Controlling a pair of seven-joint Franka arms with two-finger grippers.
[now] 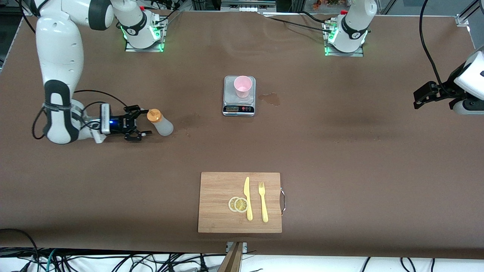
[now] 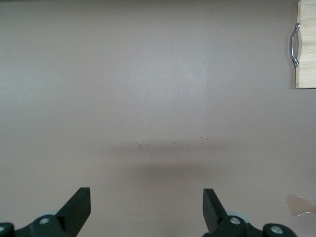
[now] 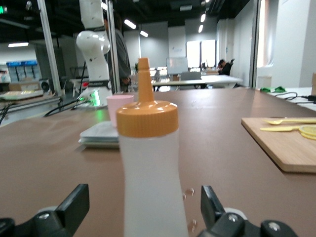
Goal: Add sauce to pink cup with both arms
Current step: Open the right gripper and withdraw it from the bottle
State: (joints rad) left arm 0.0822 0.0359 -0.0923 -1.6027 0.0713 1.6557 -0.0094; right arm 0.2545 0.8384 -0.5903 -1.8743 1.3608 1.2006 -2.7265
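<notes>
Sauce (image 1: 160,122) upright between right gripper's (image 1: 139,122) spread jaws, untouched.

One sauce bottle (image 1: 161,122), one pink cup (image 1: 242,86), one scale (image 1: 239,105), one cutting board (image 1: 219,204), one knife (image 1: 247,198), one fork (image 1: 262,201), two lemon slices (image 1: 238,204)

Frosted-white sauce bottle (image 1: 161,122) with its orange cap stands between the black fingers of the right gripper (image 1: 143,121). Pale pink cup (image 1: 242,86) sits on a silver-grey scale (image 1: 239,107). Brown table (image 1: 340,158) everywhere, a light bamboo board (image 1: 219,204) with yellow knife (image 1: 247,198), yellow fork (image 1: 262,201), and pale yellow lemon slices (image 1: 238,204).
</notes>
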